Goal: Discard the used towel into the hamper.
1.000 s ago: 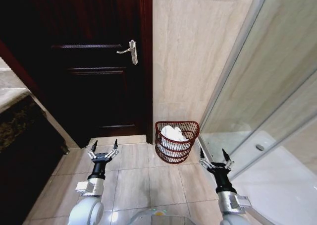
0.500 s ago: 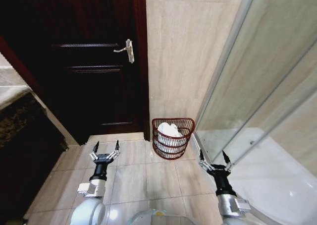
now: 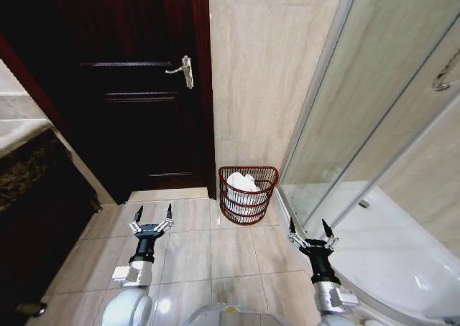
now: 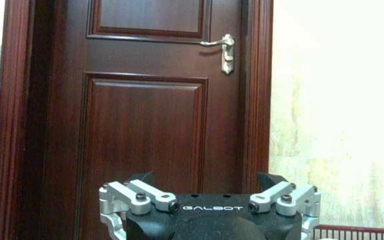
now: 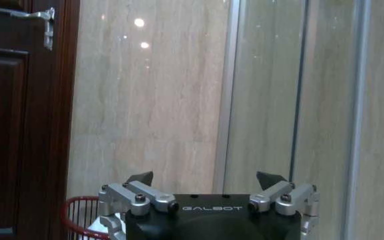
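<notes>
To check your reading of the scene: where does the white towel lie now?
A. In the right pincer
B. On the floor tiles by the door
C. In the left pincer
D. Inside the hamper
D: the white towel sits inside the hamper, while the left pincer and right pincer are open and hold nothing.

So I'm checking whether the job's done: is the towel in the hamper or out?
In. The white towel lies bunched inside the hamper, which stands upright by the wall; both grippers, left and right, are open and empty.

Red wire hamper [image 3: 248, 194], white cloth towel [image 3: 244, 183], glossy wooden door [image 3: 129, 89]
</notes>
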{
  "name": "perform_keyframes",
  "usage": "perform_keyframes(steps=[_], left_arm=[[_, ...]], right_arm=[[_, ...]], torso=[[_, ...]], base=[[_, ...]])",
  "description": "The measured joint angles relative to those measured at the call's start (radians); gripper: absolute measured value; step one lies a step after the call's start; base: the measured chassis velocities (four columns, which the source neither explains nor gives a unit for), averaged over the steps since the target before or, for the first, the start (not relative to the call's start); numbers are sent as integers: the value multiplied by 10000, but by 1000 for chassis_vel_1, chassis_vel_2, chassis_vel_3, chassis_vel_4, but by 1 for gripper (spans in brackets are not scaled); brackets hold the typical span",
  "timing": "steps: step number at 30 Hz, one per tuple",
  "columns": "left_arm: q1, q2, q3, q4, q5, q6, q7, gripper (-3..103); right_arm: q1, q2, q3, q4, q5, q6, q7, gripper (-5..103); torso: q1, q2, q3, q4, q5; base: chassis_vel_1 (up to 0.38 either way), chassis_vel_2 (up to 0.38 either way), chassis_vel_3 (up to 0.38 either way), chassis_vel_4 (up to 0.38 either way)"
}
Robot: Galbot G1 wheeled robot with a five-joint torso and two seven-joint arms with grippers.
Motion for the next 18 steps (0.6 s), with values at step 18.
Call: perform_keyframes(steps=[18], left_arm=[[3,-56,19,-45,201,1,92,100]], right_arm=[[-39,-33,92,239,90,42,369,100]], torso=[[0,0,1,0,0]], base=[[-42,-40,-45,-44]])
